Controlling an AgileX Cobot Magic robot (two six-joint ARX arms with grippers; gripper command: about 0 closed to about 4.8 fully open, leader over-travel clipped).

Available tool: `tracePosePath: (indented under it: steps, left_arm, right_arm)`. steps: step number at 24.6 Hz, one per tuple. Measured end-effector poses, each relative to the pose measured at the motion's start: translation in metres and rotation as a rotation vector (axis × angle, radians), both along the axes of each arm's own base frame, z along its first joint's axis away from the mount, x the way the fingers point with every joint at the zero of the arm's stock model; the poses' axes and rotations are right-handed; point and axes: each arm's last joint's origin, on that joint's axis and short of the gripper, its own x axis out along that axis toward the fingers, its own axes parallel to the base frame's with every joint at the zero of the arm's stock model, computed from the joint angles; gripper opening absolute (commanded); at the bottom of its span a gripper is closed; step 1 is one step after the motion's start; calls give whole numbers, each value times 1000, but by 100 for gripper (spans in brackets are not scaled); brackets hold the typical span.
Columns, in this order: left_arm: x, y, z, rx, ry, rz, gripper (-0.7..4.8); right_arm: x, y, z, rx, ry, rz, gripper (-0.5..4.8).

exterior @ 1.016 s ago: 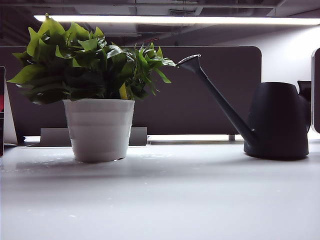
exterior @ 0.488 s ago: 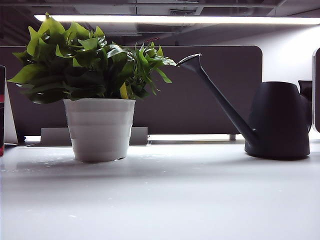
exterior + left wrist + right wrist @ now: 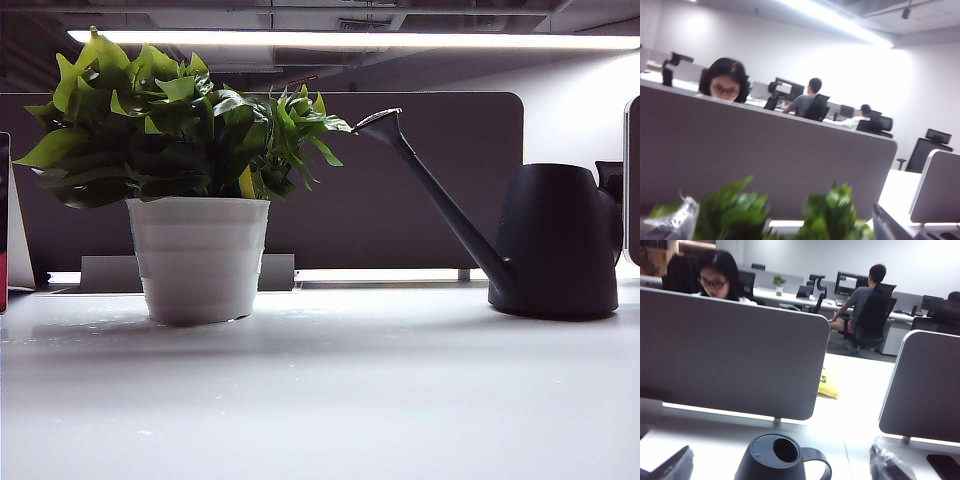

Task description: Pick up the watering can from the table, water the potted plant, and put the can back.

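Note:
The potted plant (image 3: 190, 130), bushy green leaves in a white ribbed pot (image 3: 200, 255), stands on the left of the white table (image 3: 330, 390). On the right sits the dark watering can (image 3: 558, 240), its long spout (image 3: 430, 190) slanting up toward the leaves. Neither gripper shows in the exterior view. My left gripper (image 3: 780, 222) hangs open above and short of the plant (image 3: 830, 215), its blurred fingers (image 3: 675, 220) far apart. My right gripper (image 3: 782, 457) is open too, fingers (image 3: 887, 462) wide on either side of the can (image 3: 765, 462) below it; the loop handle (image 3: 820, 462) faces one finger. Nothing is held.
A dark grey partition panel (image 3: 400, 200) runs along the table's far edge, with a second panel (image 3: 925, 385) beside it. A flat dark object (image 3: 942, 465) lies near that second panel. People sit at desks behind the partitions.

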Motion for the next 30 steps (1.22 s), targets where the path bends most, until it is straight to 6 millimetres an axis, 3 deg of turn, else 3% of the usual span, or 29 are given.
tracePosePath:
  steps: [3, 7, 9, 14, 18, 22, 30]
  left_arm:
    - [41, -14, 22, 46, 43, -118, 479]
    - [64, -55, 30, 175, 53, -286, 479]
    - [67, -77, 25, 248, 47, -343, 479]
    - [74, -106, 0, 358, 174, -439, 479]
    - [72, -110, -2, 390, 167, -464, 479]
    - [73, -110, -2, 410, 157, -458, 479]
    - [73, -110, -4, 427, 166, -457, 479]
  right_arm:
    - [36, -7, -6, -8, 53, -75, 479]
    - [84, -35, -31, -34, 129, -183, 479]
    - [111, -57, -51, -35, 173, -196, 479]
    - [167, -87, -99, -95, 160, -175, 479]
    - [206, -95, -136, -194, 266, -130, 479]
    - [231, -101, -159, -247, 267, -113, 479]
    - [284, -109, -172, -290, 228, -35, 479]
